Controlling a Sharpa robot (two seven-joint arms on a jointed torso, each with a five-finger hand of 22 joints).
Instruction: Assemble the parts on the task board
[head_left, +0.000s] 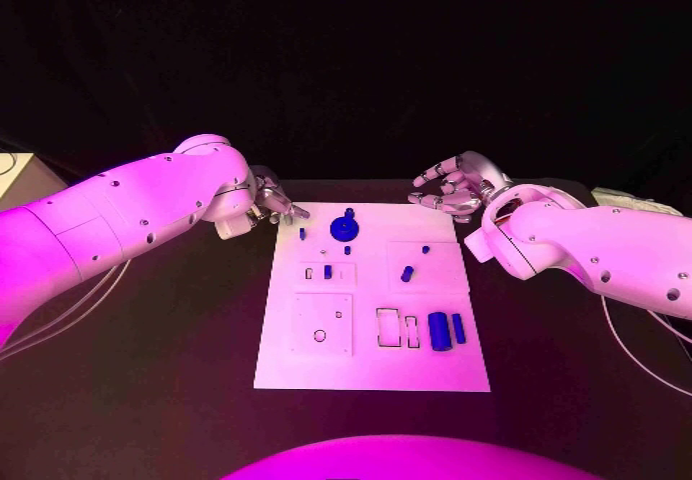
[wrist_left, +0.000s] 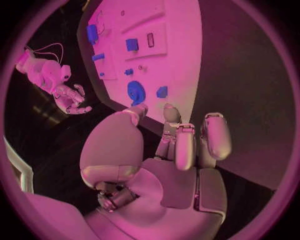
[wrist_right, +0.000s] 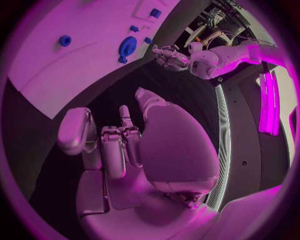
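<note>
- Head view: from above, looking down on the task board (head_left: 372, 300) at centre; arms enter at 9 and 3 o'clock.
- Left wrist view: close behind the left hand (wrist_left: 181, 145), facing the board's far edge.
- Right wrist view: close behind the right hand (wrist_right: 125, 145).
- Shared by all views: the board's far end with the round blue part (head_left: 345, 227).

I see the black table (head_left: 159, 330) spread under everything. Off its far left corner sits a pale boxy object (head_left: 18, 175), possibly a case. Past the table's far right corner lies something whitish (head_left: 635, 200), too cropped to name.
</note>
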